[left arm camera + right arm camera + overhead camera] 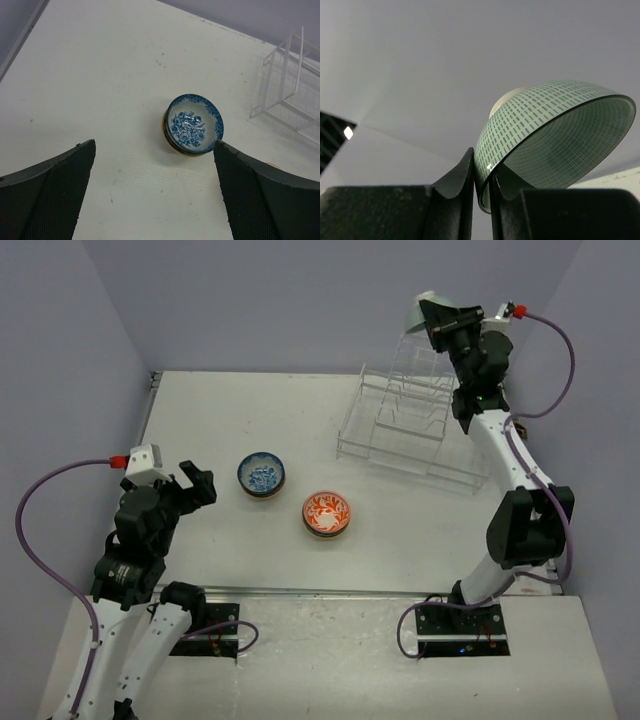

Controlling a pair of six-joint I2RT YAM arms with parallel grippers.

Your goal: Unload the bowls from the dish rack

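Right tool [481, 185] is seen pinched on the rim of a green-patterned bowl [555, 135], one finger inside the wall and one outside. The bowl is held high, with the dish rack [410, 425] below the tool. Left tool [198, 483] is spread and empty; a blue bowl [194, 123] is noted ahead of it on the worktop [230, 420], and an orange bowl [327, 512] beyond. Risk, as judged: only a narrow bite of rim is gripped and the bowl's weight hangs out past the fingers, so it may pivot or slip in transit and drop onto the rack. The bowl's mouth is tipped downward and back toward the tool, foot uppermost. No true long axis is offered; the rim's span runs outward from the fingers.
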